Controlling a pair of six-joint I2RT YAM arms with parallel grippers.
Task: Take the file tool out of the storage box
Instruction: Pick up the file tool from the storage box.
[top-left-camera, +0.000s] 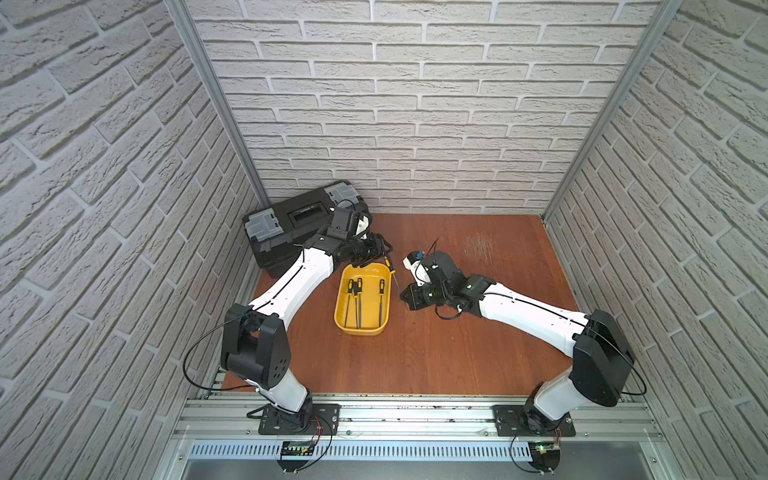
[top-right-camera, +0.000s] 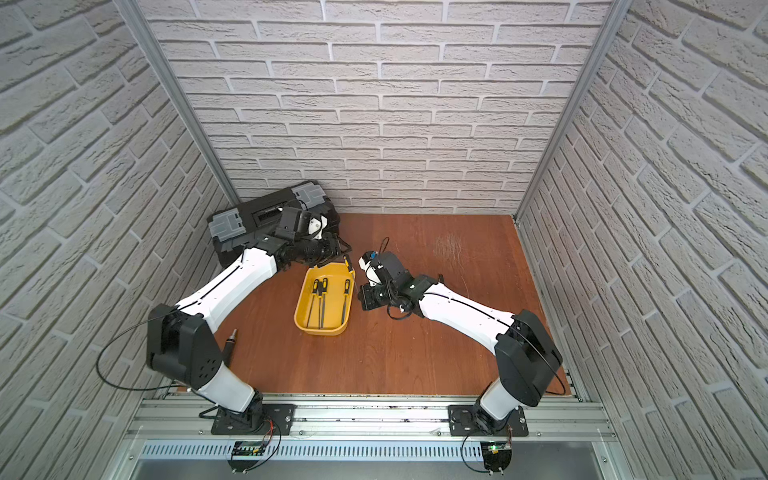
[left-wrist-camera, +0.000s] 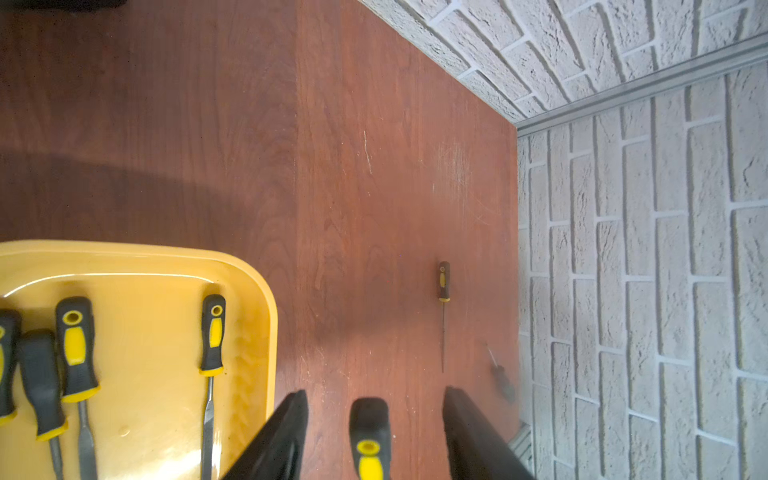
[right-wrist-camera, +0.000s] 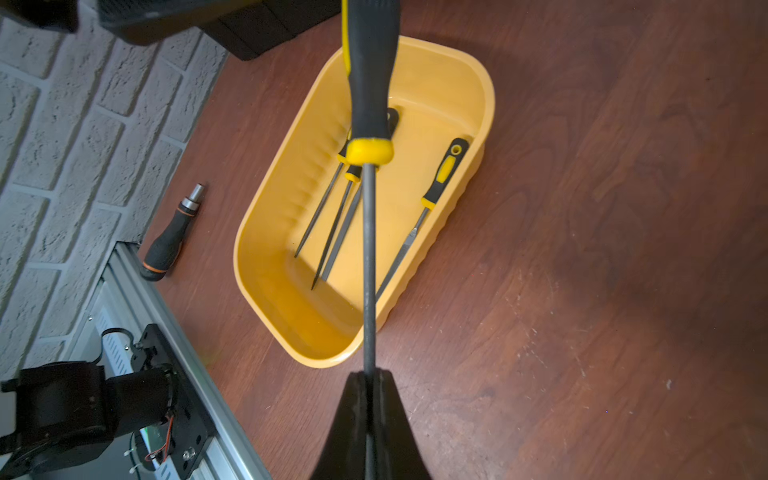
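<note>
The yellow storage box (top-left-camera: 362, 329) (top-right-camera: 322, 330) sits mid-table with several black-and-yellow files lying in it. One file tool (right-wrist-camera: 368, 249) is lifted above the box's far right corner, showing small in both top views (top-left-camera: 389, 263) (top-right-camera: 346, 262). My right gripper (right-wrist-camera: 369, 376) (top-left-camera: 405, 295) is shut on its grey metal shaft. My left gripper (left-wrist-camera: 376, 395) (top-left-camera: 381, 247) is open. Its fingers (left-wrist-camera: 291, 424) stand either side of the file's handle (left-wrist-camera: 369, 436) without touching it. The box rim (left-wrist-camera: 166, 253) lies beside that gripper.
A large black toolbox (top-left-camera: 299, 220) with grey latches stands at the back left, behind my left arm. A black driver handle (right-wrist-camera: 170, 237) (top-right-camera: 230, 343) lies near the left wall. Another small file (left-wrist-camera: 444, 282) and a small dark screwdriver (left-wrist-camera: 500, 374) lie on the wood near the right wall.
</note>
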